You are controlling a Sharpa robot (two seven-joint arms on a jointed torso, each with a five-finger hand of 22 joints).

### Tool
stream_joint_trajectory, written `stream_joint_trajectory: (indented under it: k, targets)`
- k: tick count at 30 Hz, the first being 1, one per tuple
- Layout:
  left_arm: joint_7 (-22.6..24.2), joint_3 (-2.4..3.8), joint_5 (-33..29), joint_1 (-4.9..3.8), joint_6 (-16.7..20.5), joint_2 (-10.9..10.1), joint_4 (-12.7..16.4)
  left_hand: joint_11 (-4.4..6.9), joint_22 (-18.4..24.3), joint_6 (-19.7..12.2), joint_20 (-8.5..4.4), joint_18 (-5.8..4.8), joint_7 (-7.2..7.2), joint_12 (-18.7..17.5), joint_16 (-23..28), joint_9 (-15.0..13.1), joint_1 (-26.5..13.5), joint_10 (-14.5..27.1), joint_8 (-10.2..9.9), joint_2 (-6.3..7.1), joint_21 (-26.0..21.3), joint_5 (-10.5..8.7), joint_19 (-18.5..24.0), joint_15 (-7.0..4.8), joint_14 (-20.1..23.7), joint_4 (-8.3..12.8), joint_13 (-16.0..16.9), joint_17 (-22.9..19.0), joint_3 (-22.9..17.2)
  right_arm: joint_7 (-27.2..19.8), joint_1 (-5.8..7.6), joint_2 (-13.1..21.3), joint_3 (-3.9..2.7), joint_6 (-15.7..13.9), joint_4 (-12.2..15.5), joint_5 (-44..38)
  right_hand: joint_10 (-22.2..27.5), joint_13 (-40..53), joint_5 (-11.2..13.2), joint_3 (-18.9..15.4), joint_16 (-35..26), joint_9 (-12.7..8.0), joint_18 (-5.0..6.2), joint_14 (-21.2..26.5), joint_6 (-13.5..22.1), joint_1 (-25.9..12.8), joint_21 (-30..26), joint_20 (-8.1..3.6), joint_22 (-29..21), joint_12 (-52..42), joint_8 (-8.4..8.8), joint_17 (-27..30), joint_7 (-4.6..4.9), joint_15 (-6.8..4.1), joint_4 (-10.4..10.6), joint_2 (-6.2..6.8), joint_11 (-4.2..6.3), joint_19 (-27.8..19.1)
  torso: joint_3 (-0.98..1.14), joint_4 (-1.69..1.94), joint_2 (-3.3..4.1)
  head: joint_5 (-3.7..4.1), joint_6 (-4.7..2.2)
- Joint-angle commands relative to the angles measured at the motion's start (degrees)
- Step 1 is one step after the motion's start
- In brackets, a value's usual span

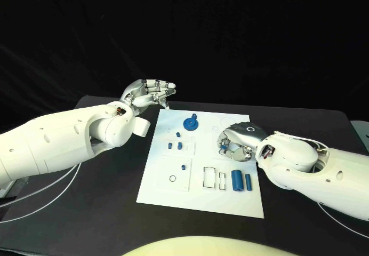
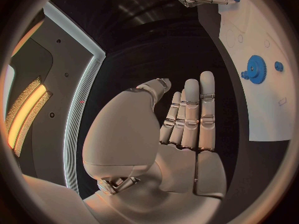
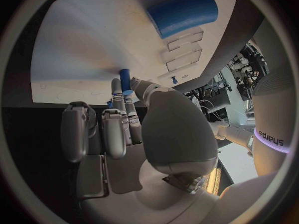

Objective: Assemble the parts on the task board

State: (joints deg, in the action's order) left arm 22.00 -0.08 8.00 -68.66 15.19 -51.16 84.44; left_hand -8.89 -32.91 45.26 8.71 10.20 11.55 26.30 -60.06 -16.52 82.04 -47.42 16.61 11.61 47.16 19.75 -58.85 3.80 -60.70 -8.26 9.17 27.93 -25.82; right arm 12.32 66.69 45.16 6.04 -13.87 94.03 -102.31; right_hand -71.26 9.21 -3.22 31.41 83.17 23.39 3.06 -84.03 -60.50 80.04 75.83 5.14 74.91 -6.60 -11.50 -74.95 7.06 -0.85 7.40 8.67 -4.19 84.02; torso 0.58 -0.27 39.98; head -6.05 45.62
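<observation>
We see a black surface [image 1: 92,213] carrying a white board [image 1: 203,200] at its middle. White cables [image 1: 46,184] trail across the surface on the robot's left, another [image 1: 338,224] on its right.

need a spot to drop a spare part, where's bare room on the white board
Free: the board's near strip, below the blue cylinders, and its far right corner beyond the gear. Crowded: the middle, with small pegs and the right hand working on a part.
</observation>
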Motion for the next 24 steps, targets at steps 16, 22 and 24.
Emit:
stream_joint_trajectory:
  k: [16, 22, 24]
  targets:
    - [0.21, 0.03, -0.03, -0.05, -0.79, 0.32, -0.28, -0.09, 0.06, -0.50, -0.04, 0.37, 1.34, 0.39, 0.15, 0.01, 0.06, 0.56, 0.52, -0.04, -0.32, -0.01, 0.45, 0.17, 0.48, 0.65, 0.10, -0.13, -0.16, 0.42, 1.50, 3.42, -0.68, -6.09, 8.42, -1.06, -2.27, 0.10, -0.46, 1.99, 0.49, 0.59, -0.50, -3.16, -0.82, 0.95, 1.40, -0.65, 9.32, 0.46, -0.83, -0.62, 0.12, -0.48, -2.74, -0.05, 1.14, 1.98, -0.05, 0.00, -0.07, -0.04, -0.21]
    - [0.24, 0.03, -0.03, -0.04, -0.88, 0.53, -0.33, -0.09, 0.06, -0.50, -0.04, 0.37, 1.34, 0.40, 0.15, 0.01, 0.07, 0.56, 0.53, -0.05, -0.32, -0.01, 0.45, 0.17, 0.48, 0.65, 0.11, -0.13, -0.16, -0.17, 1.46, 2.04, -0.87, -7.37, 11.21, -0.08, -2.43, 0.12, -0.62, 2.13, 0.52, 0.67, -0.53, -3.18, -0.90, 0.94, 1.56, -0.66, 9.41, 0.52, -0.90, -0.68, 0.16, -0.48, -2.99, -0.01, 1.14, 2.04, -0.01, -0.04, -0.06, -0.76, -0.09]
    - [0.25, 0.03, -0.03, -0.04, -0.89, 0.61, -0.35, -0.09, 0.06, -0.50, -0.04, 0.37, 1.34, 0.40, 0.15, 0.01, 0.07, 0.56, 0.53, -0.05, -0.32, -0.01, 0.45, 0.17, 0.48, 0.65, 0.11, -0.13, -0.16, -0.46, 1.14, 1.07, -0.88, -7.62, 11.57, 0.12, -2.46, 0.13, -0.71, 2.19, 0.53, 0.69, -0.54, -3.18, -0.88, 0.94, 1.62, -0.66, 9.44, 0.57, -0.90, -0.68, 0.21, -0.48, -3.09, 0.00, 1.12, 2.06, -0.02, -0.08, -0.10, -1.17, 0.07]
